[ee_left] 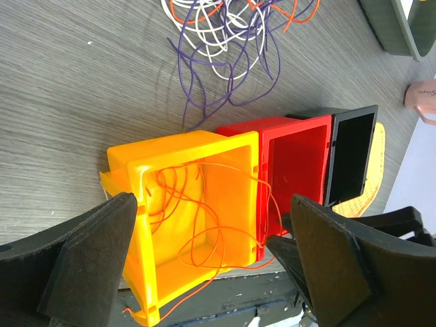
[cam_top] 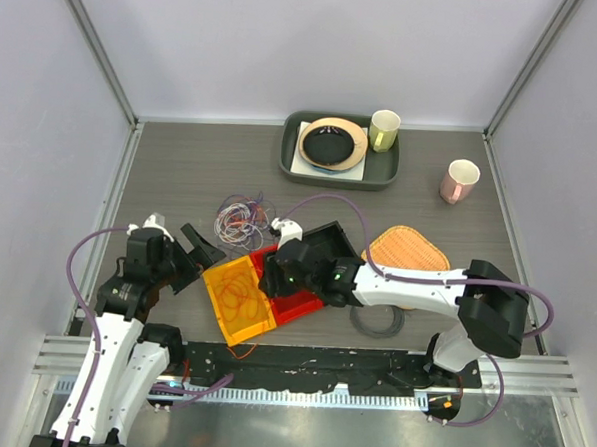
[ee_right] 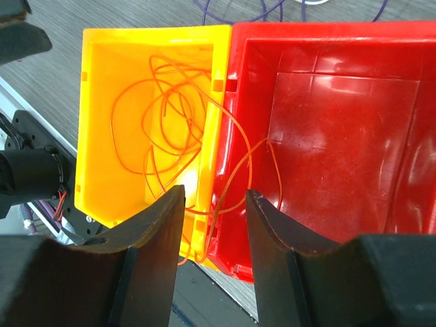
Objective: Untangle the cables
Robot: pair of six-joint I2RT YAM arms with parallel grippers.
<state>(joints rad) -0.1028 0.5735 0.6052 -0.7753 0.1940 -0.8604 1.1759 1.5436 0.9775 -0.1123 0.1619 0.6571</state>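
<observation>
Coil of orange cable is lying in yellow bin, one strand trailing into red bin | purple-white-orange tangle is lying on table beyond | I'm holding left gripper wide open | right gripper is hovering part-open over bins' shared wall

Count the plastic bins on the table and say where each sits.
3. The yellow bin sits front left, the red bin lies against its right side, and the black bin is beyond the red one. The right arm may hide more.
</observation>
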